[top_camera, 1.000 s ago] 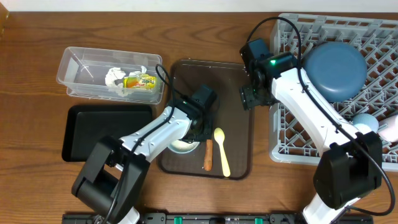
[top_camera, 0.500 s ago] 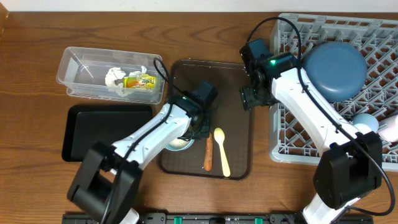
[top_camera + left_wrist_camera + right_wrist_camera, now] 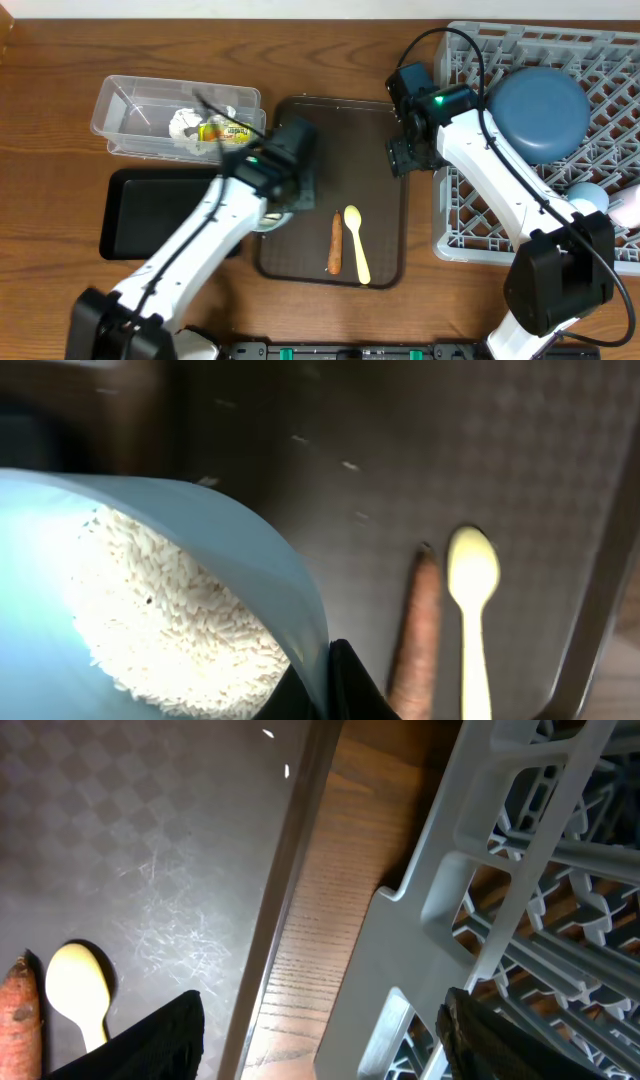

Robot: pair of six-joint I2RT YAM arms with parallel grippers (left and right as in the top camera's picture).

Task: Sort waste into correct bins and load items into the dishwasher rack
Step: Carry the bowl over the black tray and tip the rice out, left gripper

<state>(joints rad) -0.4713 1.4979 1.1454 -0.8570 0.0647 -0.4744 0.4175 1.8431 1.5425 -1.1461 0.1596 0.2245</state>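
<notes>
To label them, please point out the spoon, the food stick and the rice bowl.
spoon point(image 3: 358, 250), overhead view, on the handle.
food stick point(image 3: 334, 243), overhead view, its middle.
rice bowl point(image 3: 225, 525), left wrist view, blue wall.

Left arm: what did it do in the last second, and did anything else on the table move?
The left fingers, gripping the bowl of rice by its rim, carried it left to the edge of the brown tray, toward the black tray. The right arm, spoon, stick and plate stayed put.
</notes>
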